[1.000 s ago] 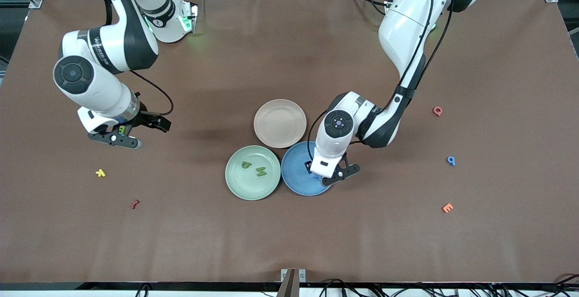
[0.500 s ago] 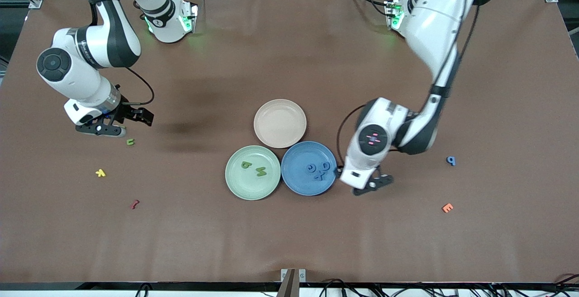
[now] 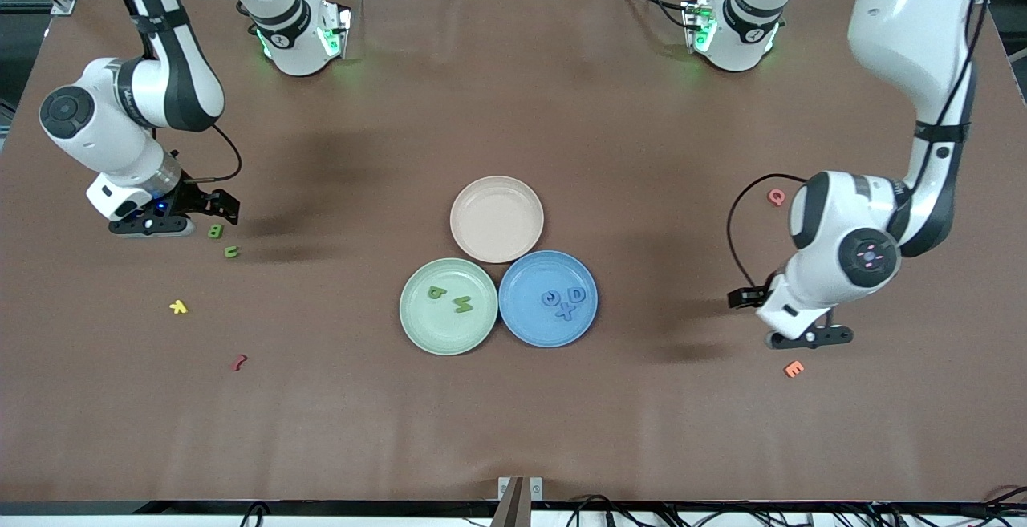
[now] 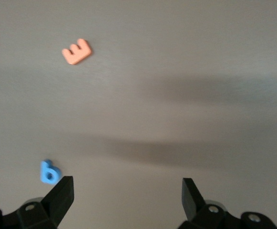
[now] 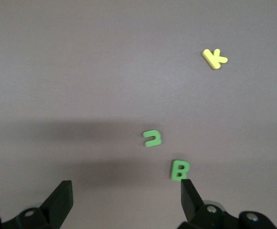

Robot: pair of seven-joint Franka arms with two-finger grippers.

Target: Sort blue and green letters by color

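While the brown table (image 3: 513, 70) carries everything, the two arms reach out to its two ends, both hanging in the air with nothing held. At the right arm's end, the right gripper (image 3: 152, 228) hovers with its jaws spread wide, just beside a green B (image 3: 215, 230) and a small green U (image 3: 231, 252); the right wrist view shows the same B (image 5: 179, 170) near one black fingertip and the U (image 5: 152, 138) a little farther out. At the other end, the left gripper (image 3: 809, 338) hangs over bare cloth, jaws likewise released, with a blue P (image 4: 49, 172) just beside one fingertip in the left wrist view; the arm hides that letter from the front camera. Three plates touch one another near the middle of the table: a beige plate (image 3: 497, 218) lies farthest from the front camera, a green plate (image 3: 417, 322) and a blue plate (image 3: 529, 326) side by side nearer to it. Two green letters (image 3: 449, 297) lie in the green plate and three blue letters (image 3: 565, 301) in the blue one. Smaller strays lie apart: an orange E (image 3: 793, 368) and a pink Q (image 3: 776, 196) toward the left arm's end, a yellow K (image 3: 178, 307) and a dark red piece (image 3: 238, 362) toward the right arm's end.
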